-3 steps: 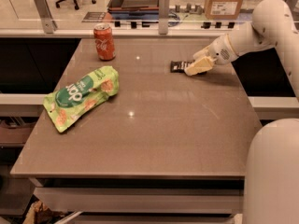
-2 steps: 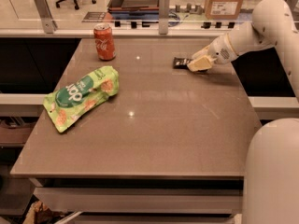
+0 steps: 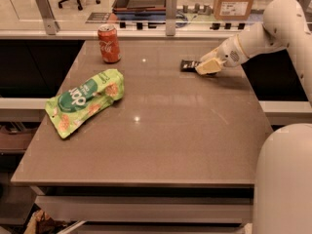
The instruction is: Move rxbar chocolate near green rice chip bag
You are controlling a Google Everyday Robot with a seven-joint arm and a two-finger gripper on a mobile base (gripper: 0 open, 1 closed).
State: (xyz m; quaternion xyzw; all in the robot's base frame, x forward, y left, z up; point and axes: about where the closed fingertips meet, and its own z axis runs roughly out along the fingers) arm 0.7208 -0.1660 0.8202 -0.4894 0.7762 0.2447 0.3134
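Observation:
The rxbar chocolate [image 3: 188, 65], a small black bar, is at the far right of the table. Its right end is between the cream fingers of my gripper [image 3: 207, 66], which is shut on it and holds it just above the tabletop. The green rice chip bag [image 3: 84, 102] lies flat at the left side of the table, well away from the bar and the gripper.
A red soda can [image 3: 109, 43] stands at the back left of the table [image 3: 161, 145], beyond the bag. A cardboard box [image 3: 235, 2] and a tray sit behind the table's far rail. My white arm reaches in from the right.
The gripper and the black bar have stayed at the same height. The bag and the can have not moved.

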